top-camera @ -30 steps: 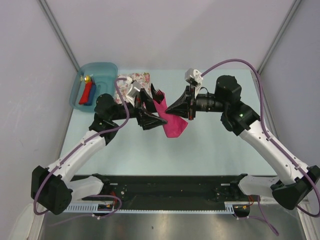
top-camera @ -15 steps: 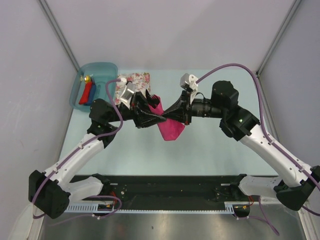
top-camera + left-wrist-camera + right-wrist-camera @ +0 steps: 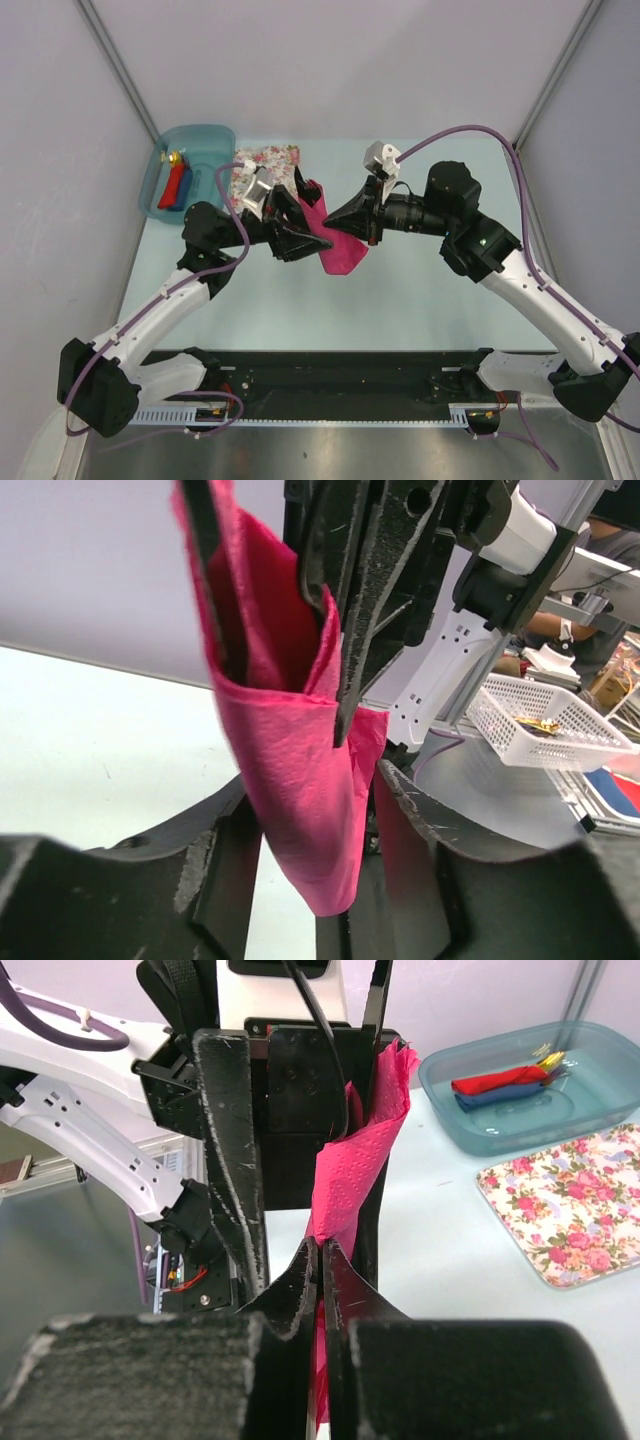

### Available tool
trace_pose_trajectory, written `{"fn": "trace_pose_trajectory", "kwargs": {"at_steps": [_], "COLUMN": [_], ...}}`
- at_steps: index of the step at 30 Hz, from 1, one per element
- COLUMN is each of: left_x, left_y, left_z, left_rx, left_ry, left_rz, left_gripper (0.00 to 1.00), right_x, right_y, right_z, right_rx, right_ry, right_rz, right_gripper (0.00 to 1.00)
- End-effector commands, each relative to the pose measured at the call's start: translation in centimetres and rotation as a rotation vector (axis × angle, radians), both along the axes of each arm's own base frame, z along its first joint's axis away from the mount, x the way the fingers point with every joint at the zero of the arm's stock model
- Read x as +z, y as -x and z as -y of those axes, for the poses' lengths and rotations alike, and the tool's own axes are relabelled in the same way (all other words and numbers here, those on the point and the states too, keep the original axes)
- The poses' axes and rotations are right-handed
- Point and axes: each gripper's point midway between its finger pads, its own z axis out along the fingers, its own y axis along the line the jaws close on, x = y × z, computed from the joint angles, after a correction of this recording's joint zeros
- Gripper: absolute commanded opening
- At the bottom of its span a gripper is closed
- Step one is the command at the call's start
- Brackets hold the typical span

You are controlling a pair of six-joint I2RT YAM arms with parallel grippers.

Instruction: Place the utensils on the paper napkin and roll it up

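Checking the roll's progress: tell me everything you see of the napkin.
The napkin is thin magenta paper, crinkled and folded into a loose cone. The cone is open at the top, with a slim dark utensil inside. It is held upright, pinched by the shut right gripper. It hangs between the open jaws of the left gripper.

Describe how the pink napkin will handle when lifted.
Probably floppy: the paper napkin droops in soft folds. Likely light: the right fingers hold it by one thin pinch. Possibly tear-prone, since its edge looks thin and ragged.
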Motion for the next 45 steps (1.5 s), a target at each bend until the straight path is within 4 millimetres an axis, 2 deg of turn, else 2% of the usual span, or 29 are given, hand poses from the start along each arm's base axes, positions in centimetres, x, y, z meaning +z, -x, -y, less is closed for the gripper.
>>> {"fn": "trace_pose_trajectory", "kwargs": {"at_steps": [1,4,12,15,19,21,22,23,25,28,29,31,32,35,39,41,45], "left_x": [1.0,1.5,2.9,2.9,3.0,3.2,3.3,3.5,3.5,3.7,3.9,4.1,4.3,4.4,4.7,4.9,4.8], "left_y": [0.1,0.1,0.4,0.4,0.2,0.2,0.2,0.2,0.1,0.0,-0.1,-0.3,-0.4,-0.6,0.0,0.3,0.4], "left_z": [-0.1,0.0,0.1,0.1,0.2,0.2,0.2,0.2,0.2,0.0,-0.1,-0.4,-0.6,-1.1,-1.3,-1.5,-1.6], "left_rx": [0.013,0.003,-0.021,-0.024,-0.028,-0.029,-0.028,-0.03,-0.025,-0.02,-0.014,-0.007,-0.006,-0.002,-0.021,-0.022,-0.02], "left_ry": [0.032,0.046,0.078,0.079,0.081,0.082,0.084,0.084,0.084,0.086,0.085,0.085,0.083,0.076,0.069,0.069,0.064], "left_rz": [0.022,0.025,0.046,0.043,0.035,0.032,0.036,0.036,0.036,0.045,0.041,0.045,0.046,0.06,0.089,0.1,0.097], "left_gripper": [0.5,0.43,0.44,0.4,0.22,0.16,0.08,0.03,0.0,0.0,0.0,0.0,0.0,0.0,0.0,0.0,0.0], "right_x": [5.7,5.4,5.6,5.6,5.6,5.5,5.4,5.5,5.4,5.2,5.1,4.6,4.2,3.1,0.2,-0.5,-1.6], "right_y": [1.2,1.1,1.0,0.8,0.8,0.9,0.8,0.8,0.7,0.7,0.7,0.8,0.9,1.0,1.0,1.0,1.5], "right_z": [0.9,0.9,0.9,0.8,0.8,0.8,0.8,0.8,0.9,1.1,1.2,1.7,1.9,3.1,4.8,5.5,5.9], "right_rx": [-0.002,-0.004,-0.012,-0.019,-0.022,-0.022,-0.023,-0.024,-0.031,-0.041,-0.043,-0.051,-0.055,-0.072,-0.09,-0.086,-0.064], "right_ry": [-0.135,-0.131,-0.141,-0.14,-0.139,-0.136,-0.134,-0.134,-0.131,-0.116,-0.11,-0.079,-0.066,-0.008,0.091,0.105,0.137], "right_rz": [0.118,0.109,0.106,0.11,0.111,0.118,0.117,0.121,0.121,0.127,0.13,0.131,0.118,0.126,0.06,0.027,-0.033], "right_gripper": [0.0,0.0,0.0,0.0,0.0,0.0,0.0,0.0,0.0,0.23,0.41,0.57,0.69,0.8,0.79,0.71,0.67]}}
